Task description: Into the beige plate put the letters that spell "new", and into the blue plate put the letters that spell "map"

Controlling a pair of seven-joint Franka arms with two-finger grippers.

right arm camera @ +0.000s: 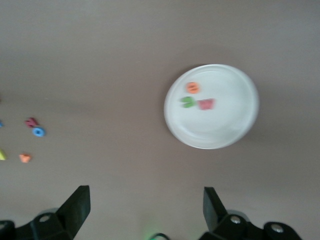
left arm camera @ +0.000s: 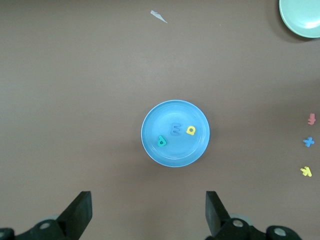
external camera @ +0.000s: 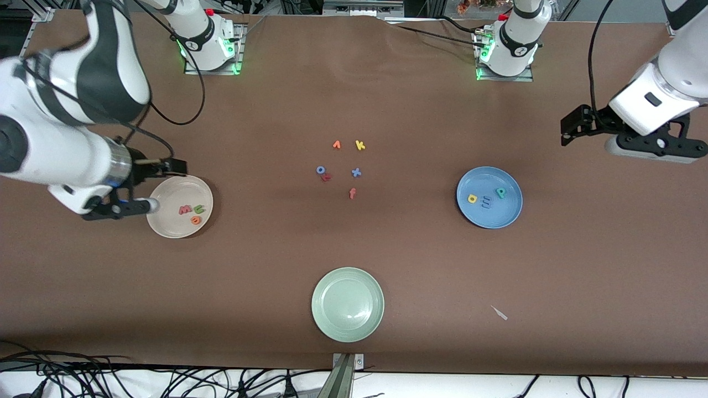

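- Beige plate [external camera: 166,224], mid-left of the frame, holds n, e, w [external camera: 192,211].
- Blue plate [external camera: 509,218], mid-right, holds m, a, p [external camera: 487,198].
- Left gripper [external camera: 655,149] and right gripper [external camera: 130,207] are both spread, empty; lift clear without nudging the plates.

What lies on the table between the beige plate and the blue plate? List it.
In the front view, between the beige plate and the blue plate lies a loose cluster of leftover foam letters; otherwise bare brown table.

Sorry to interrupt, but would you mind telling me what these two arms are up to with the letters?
They are sorting foam letters. The beige plate holds the n, e and w; the blue plate holds the m, a and p. Neither holds anything: the right gripper hangs open at the beige plate's edge, the left gripper open above bare table.
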